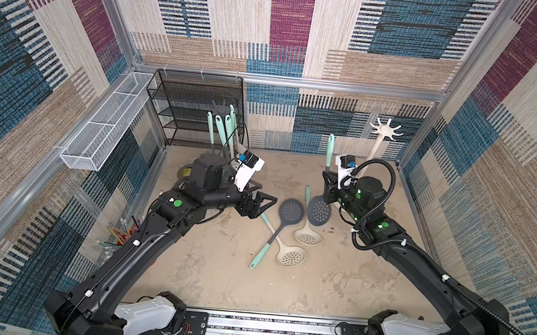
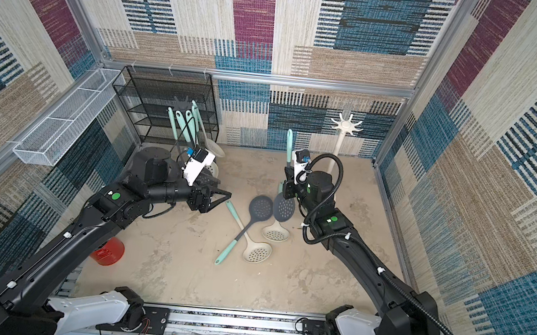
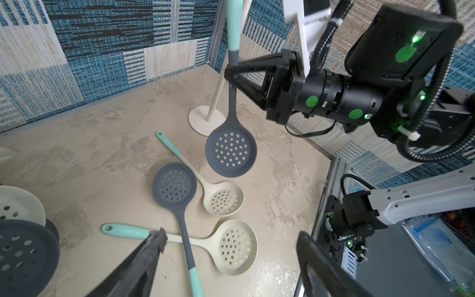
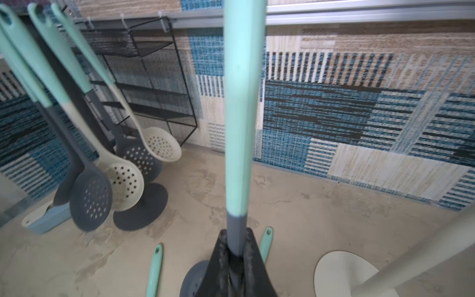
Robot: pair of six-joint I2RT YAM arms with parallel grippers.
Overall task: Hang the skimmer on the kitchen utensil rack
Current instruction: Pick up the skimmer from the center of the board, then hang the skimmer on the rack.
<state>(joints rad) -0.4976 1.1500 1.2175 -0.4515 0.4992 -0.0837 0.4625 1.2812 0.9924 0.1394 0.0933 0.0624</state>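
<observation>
Skimmers (image 4: 90, 200) (several) already hang on the dark rack (image 4: 144, 205); right claw (image 3: 231, 73) clamps a grey skimmer (image 3: 231, 151) upright near the bare white rack (image 1: 385, 130), left claw (image 1: 265, 197) gapes empty, three skimmers (image 1: 290, 208) wait on the tabletop (image 1: 214, 272).

Racks far, skimmers between.
On the desk (image 1: 214, 272), the left rack (image 4: 144, 208) stands far left bearing hung skimmers (image 4: 123, 180), a mesh shelf (image 1: 182, 96) behind; the right rack (image 1: 385, 130) far right. Three loose skimmers (image 3: 174, 185) lie mid-desk; a fourth skimmer (image 3: 231, 151) stands upright in the right gripper (image 3: 230, 73), left of the right rack.
</observation>
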